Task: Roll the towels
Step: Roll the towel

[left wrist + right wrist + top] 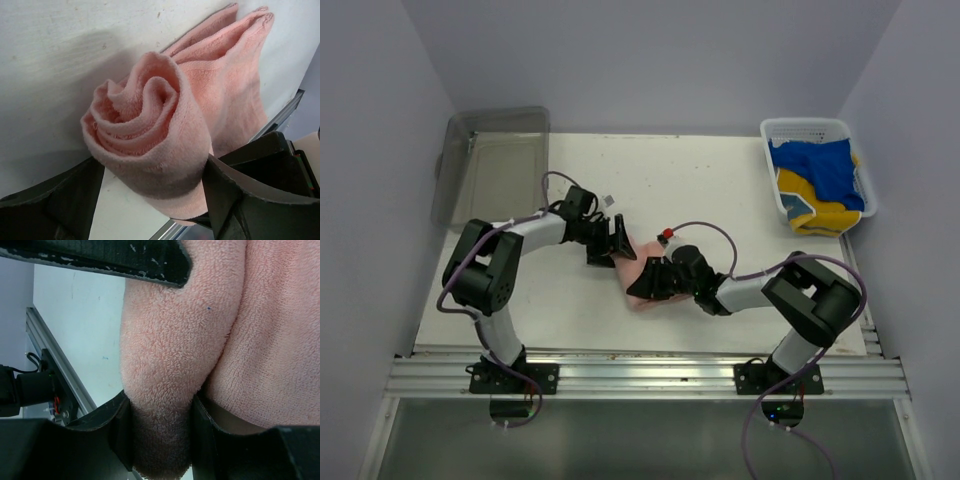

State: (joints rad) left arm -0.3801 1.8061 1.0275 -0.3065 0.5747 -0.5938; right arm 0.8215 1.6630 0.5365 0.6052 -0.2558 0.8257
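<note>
- Salmon-pink terry towel (150,130), frame centre, half rolled
- right gripper (162,435) pinches its fold; left gripper (612,243) flanks the roll, grip unclear
- royal-blue terry towel (820,165), yellow terry towel (810,205) unrolled in white mesh basket (807,127), upper right

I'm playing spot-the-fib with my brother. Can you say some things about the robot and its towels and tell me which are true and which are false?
1. The pink towel lies on the table. True.
2. The blue towel lies on the table too. False: it is in the white basket, together with the yellow towel.
3. The right fingers pinch a fold of the pink towel. True.
4. The pink towel is spread out flat. False: one end is curled into a spiral roll, which sits between the left fingers.
</note>
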